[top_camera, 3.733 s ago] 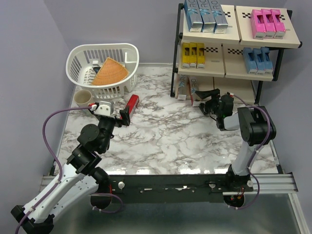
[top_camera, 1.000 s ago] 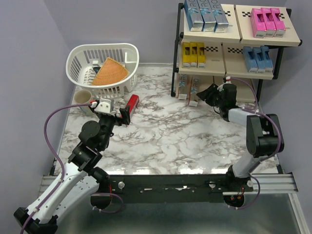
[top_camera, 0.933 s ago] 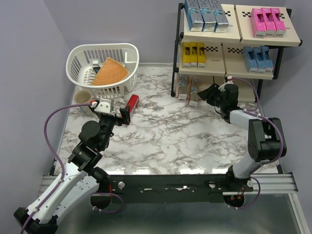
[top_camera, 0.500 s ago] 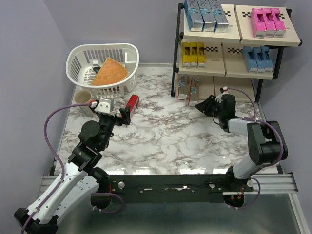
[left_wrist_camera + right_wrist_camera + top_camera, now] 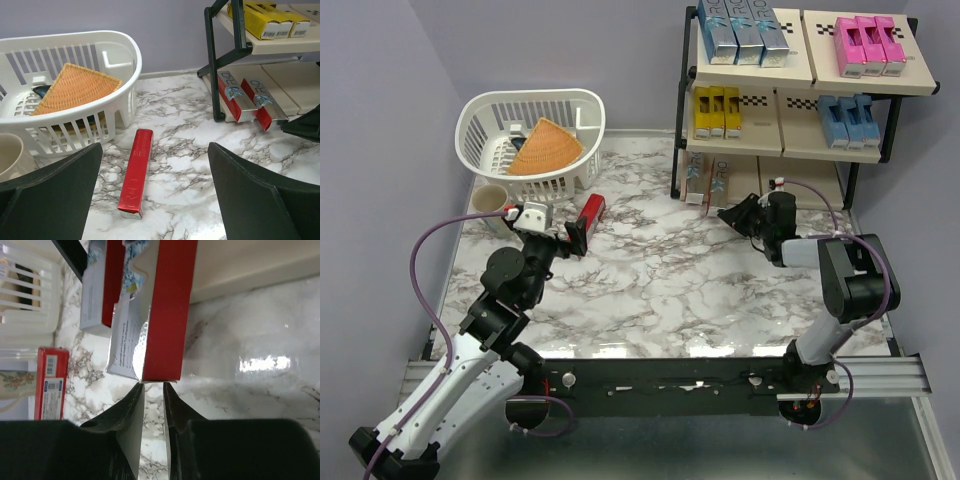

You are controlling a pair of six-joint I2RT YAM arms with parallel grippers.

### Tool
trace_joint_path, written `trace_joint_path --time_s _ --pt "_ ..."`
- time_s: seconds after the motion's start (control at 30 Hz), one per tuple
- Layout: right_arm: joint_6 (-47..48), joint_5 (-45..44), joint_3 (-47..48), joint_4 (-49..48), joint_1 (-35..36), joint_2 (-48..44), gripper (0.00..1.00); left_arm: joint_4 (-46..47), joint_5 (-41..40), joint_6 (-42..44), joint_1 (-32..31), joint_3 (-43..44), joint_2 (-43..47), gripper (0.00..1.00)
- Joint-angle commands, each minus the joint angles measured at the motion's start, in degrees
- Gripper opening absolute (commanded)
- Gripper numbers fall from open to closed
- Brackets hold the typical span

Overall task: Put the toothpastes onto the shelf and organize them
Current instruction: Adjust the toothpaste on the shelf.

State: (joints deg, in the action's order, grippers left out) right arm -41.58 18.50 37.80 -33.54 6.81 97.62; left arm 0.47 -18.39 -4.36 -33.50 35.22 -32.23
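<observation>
The shelf (image 5: 790, 128) stands at the back right. Silver-blue (image 5: 741, 30), pink (image 5: 868, 45), yellow (image 5: 715, 110) and light blue toothpastes (image 5: 848, 120) lie on its upper tiers. Two red toothpastes (image 5: 708, 186) lie on the bottom tier. My right gripper (image 5: 730, 215) is just in front of them, its jaws nearly shut and empty. In the right wrist view its tips (image 5: 152, 385) touch the end of one red carton (image 5: 170, 315). Another red toothpaste (image 5: 135, 172) lies on the table, ahead of and between the fingers of my open left gripper (image 5: 155, 150).
A white basket (image 5: 480, 150) holding a wicker piece (image 5: 545, 148) sits at the back left. Beside it stands a beige cup (image 5: 490, 200). The shelf's black post (image 5: 212, 60) rises right of the loose carton.
My right gripper has barely moved at the bottom tier while its jaws narrowed. The left arm and the loose red carton have not moved.
</observation>
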Motion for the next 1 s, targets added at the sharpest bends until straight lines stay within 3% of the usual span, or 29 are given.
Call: trace_joint_path --time_s 0.0,0.37,0.57,0.7,0.83,0.97 --pt "-1.22 -5.05 4.11 -3.11 0.05 1.25 0.29 -0.38 0.81 -0.21 0.45 0.37 0.15 0.99" --pt "-0.52 -9.10 9.04 -3.55 -0.13 4.94 0.29 -0.29 1.16 -0.21 0.80 0.37 -0.29 0.99" --pt "-2.18 -8.30 4.84 -8.30 -0.22 2.58 0.30 -0.38 1.17 -0.30 0.98 0.37 -0.38 0.99" --pt "0.10 -8.83 3.77 -7.68 -0.22 0.03 0.42 -0.38 1.43 -0.47 0.98 0.46 -0.47 0.99" --pt "-1.39 -11.55 2.46 -9.17 -0.30 0.46 0.61 -0.38 1.69 -0.65 1.15 0.46 -0.38 0.99" --pt "-6.31 -12.62 0.69 -16.80 -0.57 2.83 0.66 -0.38 1.61 -0.65 1.24 0.46 -0.47 0.99"
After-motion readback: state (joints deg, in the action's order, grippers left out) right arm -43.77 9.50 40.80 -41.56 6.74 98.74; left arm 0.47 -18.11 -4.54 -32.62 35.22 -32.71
